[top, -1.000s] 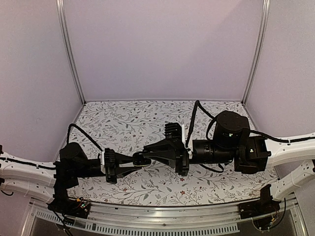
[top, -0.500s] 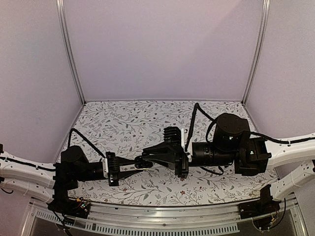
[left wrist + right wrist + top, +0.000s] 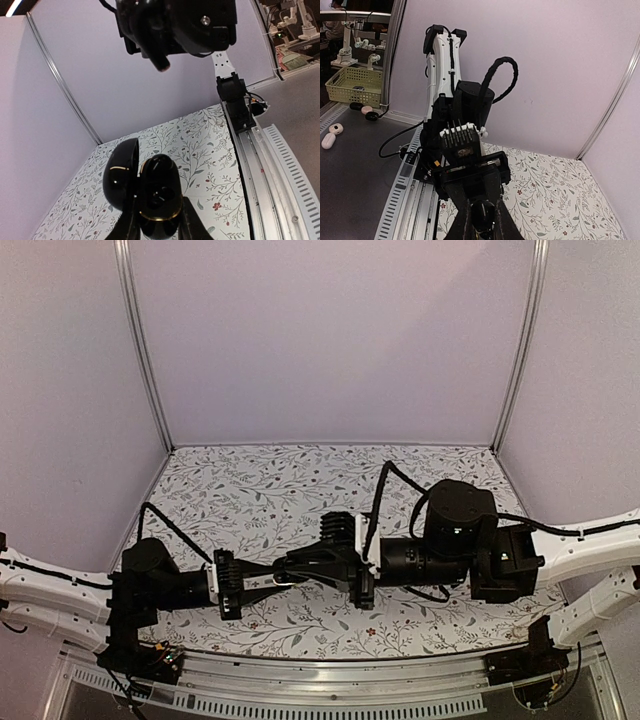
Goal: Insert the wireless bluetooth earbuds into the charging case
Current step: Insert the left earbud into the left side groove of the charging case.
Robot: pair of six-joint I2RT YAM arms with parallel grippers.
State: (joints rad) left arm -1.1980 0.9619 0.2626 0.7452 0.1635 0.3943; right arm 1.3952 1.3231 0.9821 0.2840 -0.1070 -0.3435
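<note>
Pinching what seemed an earbud [image 3: 483, 213] at lower centre, the right gripper [image 3: 481, 223] risked misaligned entry into the left gripper's [image 3: 158, 216] clamped charging case [image 3: 159, 197].

The bottom edge cut off the black case [image 3: 159, 200] at its base. The dark thing [image 3: 482, 220] between the right gripper [image 3: 481, 207] fingers was unidentifiable.

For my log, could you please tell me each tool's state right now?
Left tool: closed on the open charging case.
Right tool: closed on a small dark object, likely an earbud.
</note>
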